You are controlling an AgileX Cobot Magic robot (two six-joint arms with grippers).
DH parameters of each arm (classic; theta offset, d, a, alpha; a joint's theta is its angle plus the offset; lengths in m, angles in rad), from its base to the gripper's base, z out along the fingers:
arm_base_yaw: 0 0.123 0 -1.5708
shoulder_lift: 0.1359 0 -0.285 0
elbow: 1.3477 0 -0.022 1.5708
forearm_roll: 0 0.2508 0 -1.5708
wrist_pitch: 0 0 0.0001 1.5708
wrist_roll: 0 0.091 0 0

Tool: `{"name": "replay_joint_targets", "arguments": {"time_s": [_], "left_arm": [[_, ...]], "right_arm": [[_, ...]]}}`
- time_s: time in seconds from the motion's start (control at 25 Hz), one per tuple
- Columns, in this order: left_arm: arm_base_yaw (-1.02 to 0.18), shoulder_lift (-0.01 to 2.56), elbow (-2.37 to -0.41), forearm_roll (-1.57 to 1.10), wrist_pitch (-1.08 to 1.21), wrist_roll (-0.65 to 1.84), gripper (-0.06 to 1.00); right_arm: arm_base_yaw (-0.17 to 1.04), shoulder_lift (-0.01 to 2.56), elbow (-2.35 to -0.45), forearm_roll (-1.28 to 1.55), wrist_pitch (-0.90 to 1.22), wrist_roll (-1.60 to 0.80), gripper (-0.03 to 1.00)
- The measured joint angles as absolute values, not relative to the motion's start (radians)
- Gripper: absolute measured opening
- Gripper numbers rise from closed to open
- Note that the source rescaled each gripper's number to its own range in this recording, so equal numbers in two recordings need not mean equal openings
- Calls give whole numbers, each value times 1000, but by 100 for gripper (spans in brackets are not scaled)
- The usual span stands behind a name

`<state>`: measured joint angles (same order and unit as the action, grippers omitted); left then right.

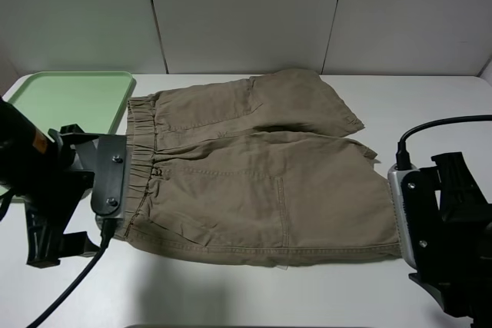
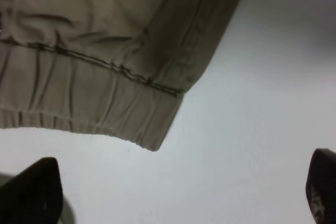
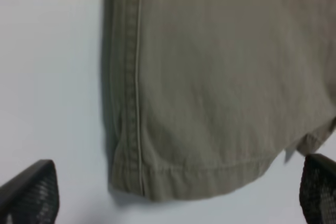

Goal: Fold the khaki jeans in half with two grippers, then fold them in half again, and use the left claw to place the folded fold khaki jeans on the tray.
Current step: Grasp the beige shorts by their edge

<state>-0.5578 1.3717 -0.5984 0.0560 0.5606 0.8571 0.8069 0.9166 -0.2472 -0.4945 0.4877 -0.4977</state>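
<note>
Hovering jaws, spread, flanking khaki jeans

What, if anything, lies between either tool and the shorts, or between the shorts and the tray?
Nothing visible. The left tool and right tool face the near corners of the shorts across bare table, and the tray sits right beside the shorts.

— How many pants are there?
— One. Just the khaki jeans.
— How many legs do they have?
— Two.
— And trays?
— One green tray.
— How many grippers?
— Two: the left claw and the right gripper.
— Tables?
— One white table.
</note>
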Motion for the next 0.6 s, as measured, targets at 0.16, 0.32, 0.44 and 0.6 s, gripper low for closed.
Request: {"name": "replay_joint_targets", "arguments": {"time_s": [0.16,0.32,0.44,0.6], "left_arm": [[-558,1418,-598,62,557,858,98],[-558,1442,-598,99,563,908,98],[-558,1442,-598,159,596,983,98],[-558,1442,-579,247,603,1018,98]], "right_arm": [[807,955,-220,-529,417,-485,100],[807,1045,-208,-611,394,-472,100],[807,1110,-208,-696,353,-410,100],[807,1184,-208,-856,245,-252,100]]}}
